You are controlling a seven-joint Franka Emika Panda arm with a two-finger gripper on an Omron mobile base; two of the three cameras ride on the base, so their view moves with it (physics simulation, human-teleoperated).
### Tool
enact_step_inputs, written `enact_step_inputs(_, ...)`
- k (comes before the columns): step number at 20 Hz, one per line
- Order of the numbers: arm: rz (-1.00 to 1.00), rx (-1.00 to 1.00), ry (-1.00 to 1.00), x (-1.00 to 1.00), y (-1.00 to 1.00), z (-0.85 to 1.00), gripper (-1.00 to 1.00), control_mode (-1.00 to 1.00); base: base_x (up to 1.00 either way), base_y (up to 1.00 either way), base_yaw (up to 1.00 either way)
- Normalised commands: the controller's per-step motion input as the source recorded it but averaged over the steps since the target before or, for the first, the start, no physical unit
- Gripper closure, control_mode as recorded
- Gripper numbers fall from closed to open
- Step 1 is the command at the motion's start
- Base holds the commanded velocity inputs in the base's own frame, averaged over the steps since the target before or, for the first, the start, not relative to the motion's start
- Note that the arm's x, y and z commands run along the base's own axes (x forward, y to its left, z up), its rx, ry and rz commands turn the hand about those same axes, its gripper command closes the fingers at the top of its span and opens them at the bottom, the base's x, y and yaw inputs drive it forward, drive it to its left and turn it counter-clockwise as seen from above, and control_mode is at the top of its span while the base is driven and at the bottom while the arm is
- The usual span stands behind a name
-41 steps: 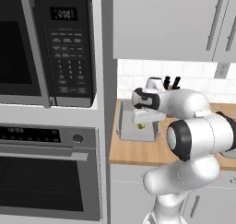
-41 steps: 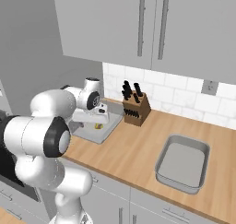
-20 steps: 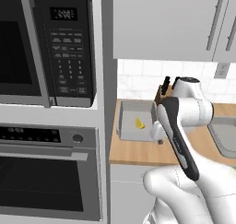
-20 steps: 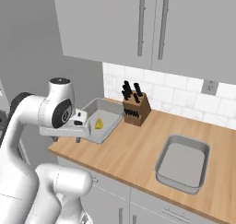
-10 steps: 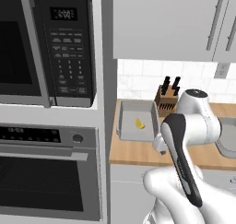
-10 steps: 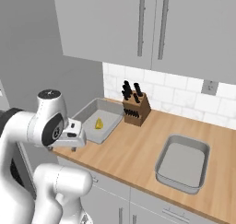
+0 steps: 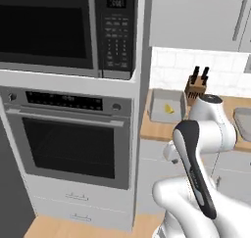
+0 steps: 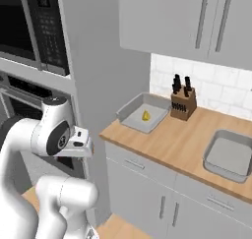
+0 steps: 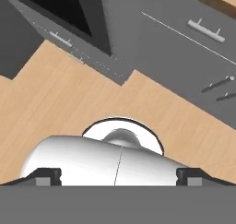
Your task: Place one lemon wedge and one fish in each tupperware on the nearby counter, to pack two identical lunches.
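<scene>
A lemon wedge (image 8: 146,116) lies in the left tupperware (image 8: 129,116); the tool (image 9: 119,174) is spread, holding nothing.

We see our arm (image 7: 206,134) as glossy white rounded shells with dark grey joint bands, one long dark strip running down a link at the lower right of the left base view. At the lower left of the right base view, a round dark-grey cap sits on a white joint.

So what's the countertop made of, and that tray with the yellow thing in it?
The counter looks like wood with a matte light-brown finish, though it could be a printed laminate. The tray holding the lemon wedge looks like dull grey metal or plastic; its flat, even grey colour leaves that open.
</scene>
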Motion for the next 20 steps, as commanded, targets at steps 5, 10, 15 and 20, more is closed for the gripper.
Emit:
enact_step_inputs(5, 0.0, 0.0, 0.0, 0.0, 0.0, 0.0, -1.0, 1.0, -0.13, 0.91, 0.85)
enact_step_inputs(10, 0.0, 0.0, 0.0, 0.0, 0.0, 0.0, -1.0, 1.0, -0.02, 0.9, 0.86)
enact_step_inputs(15, 0.0, 0.0, 0.0, 0.0, 0.0, 0.0, -1.0, 1.0, 0.12, 0.93, 0.76)
enact_step_inputs(20, 0.0, 0.0, 0.0, 0.0, 0.0, 0.0, -1.0, 1.0, 0.27, 0.85, 0.73)
